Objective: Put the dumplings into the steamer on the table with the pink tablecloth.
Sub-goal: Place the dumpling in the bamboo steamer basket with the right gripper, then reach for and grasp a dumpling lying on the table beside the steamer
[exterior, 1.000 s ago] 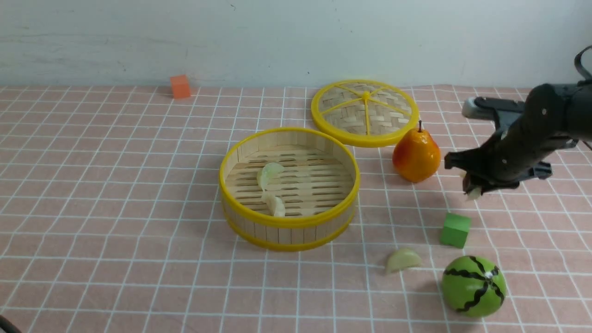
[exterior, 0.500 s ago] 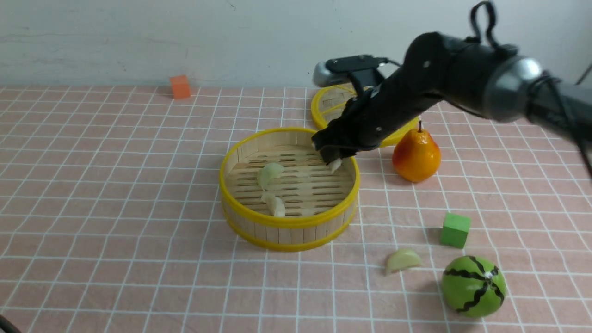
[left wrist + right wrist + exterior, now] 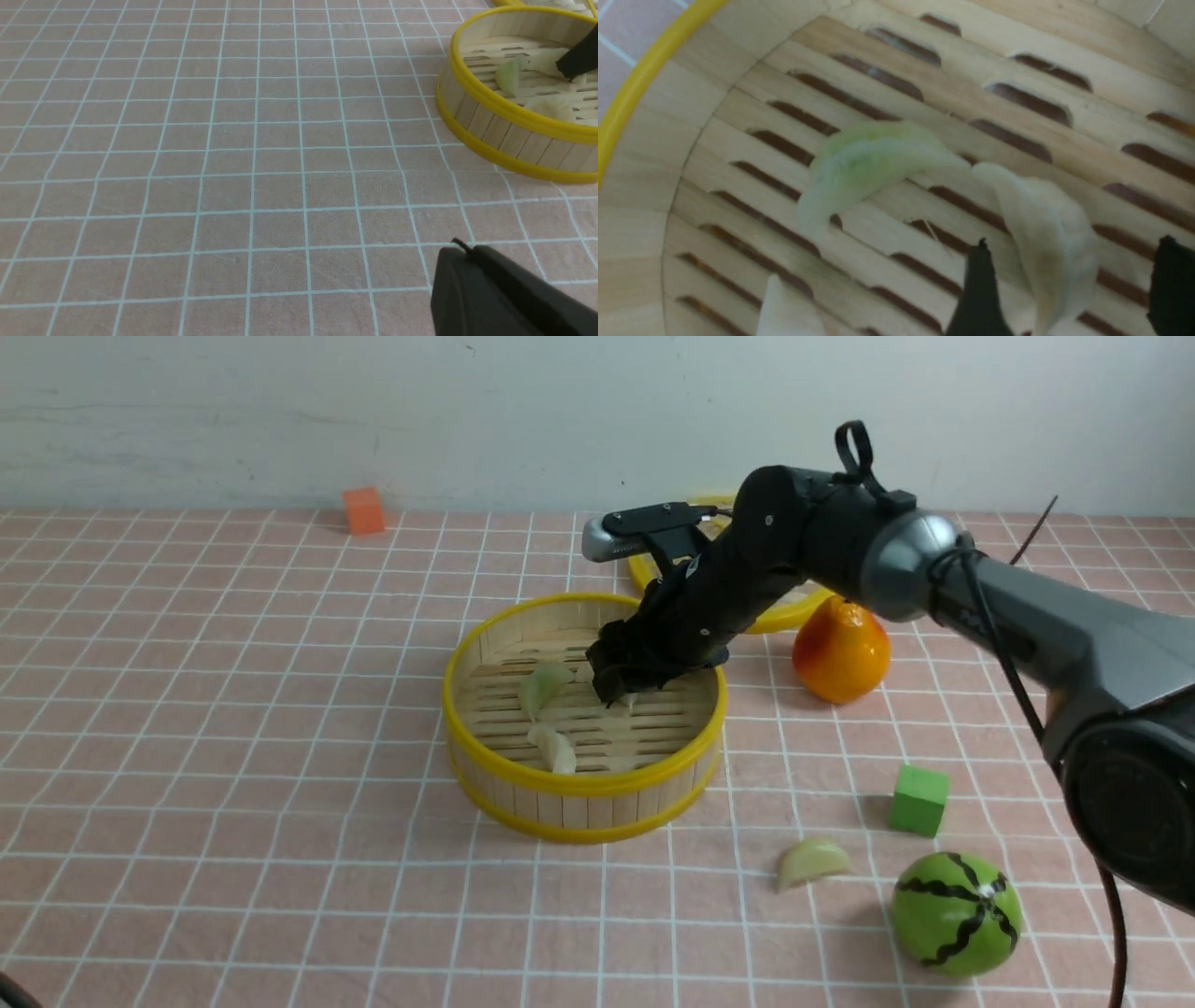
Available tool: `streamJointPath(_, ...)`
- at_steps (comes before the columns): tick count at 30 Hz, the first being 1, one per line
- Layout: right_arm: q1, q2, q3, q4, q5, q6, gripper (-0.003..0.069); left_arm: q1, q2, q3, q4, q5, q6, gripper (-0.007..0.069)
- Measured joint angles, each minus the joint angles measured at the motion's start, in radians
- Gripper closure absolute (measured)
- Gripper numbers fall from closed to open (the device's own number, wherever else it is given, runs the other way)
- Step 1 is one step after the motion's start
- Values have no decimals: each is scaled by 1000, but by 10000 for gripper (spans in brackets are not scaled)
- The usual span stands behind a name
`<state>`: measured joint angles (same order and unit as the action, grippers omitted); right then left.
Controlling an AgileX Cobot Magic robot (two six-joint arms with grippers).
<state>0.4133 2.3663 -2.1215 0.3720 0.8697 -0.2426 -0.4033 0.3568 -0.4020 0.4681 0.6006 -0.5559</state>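
While your right pincer [image 3: 1073,261] stands open in the steamer [image 3: 467,709], the dumpling [image 3: 1041,219] between may cling when you lift

The front view looks forward from between the 2 arms, holding the round yellow-rimmed bamboo-slat steamer [image 3: 583,784] on the pink white-gridded tablecloth [image 3: 233,756]. The left wrist view sits high, its jaws well apart from the steamer. The right wrist view is very near, with the slatted floor just beneath the jaws of the right gripper [image 3: 1073,298]. All 3 share the steamer.
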Motion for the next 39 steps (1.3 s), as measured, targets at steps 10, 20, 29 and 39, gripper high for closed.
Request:
streamJointPath(10, 0, -324, -142, -181, 362, -68, 86, 0, 0, 0, -4, -21, -2, 638)
streamJointPath(20, -21, -361, 406, -257, 350, -133, 89, 0, 0, 0, -8, -41, -18, 638)
streamJointPath(29, -8, -287, 581, -263, 169, -308, 90, 0, 0, 0, -8, -45, -34, 638)
streamJointPath(39, -8, -262, 559, -281, 211, -400, 365, 0, 0, 0, -7, -43, -36, 638)
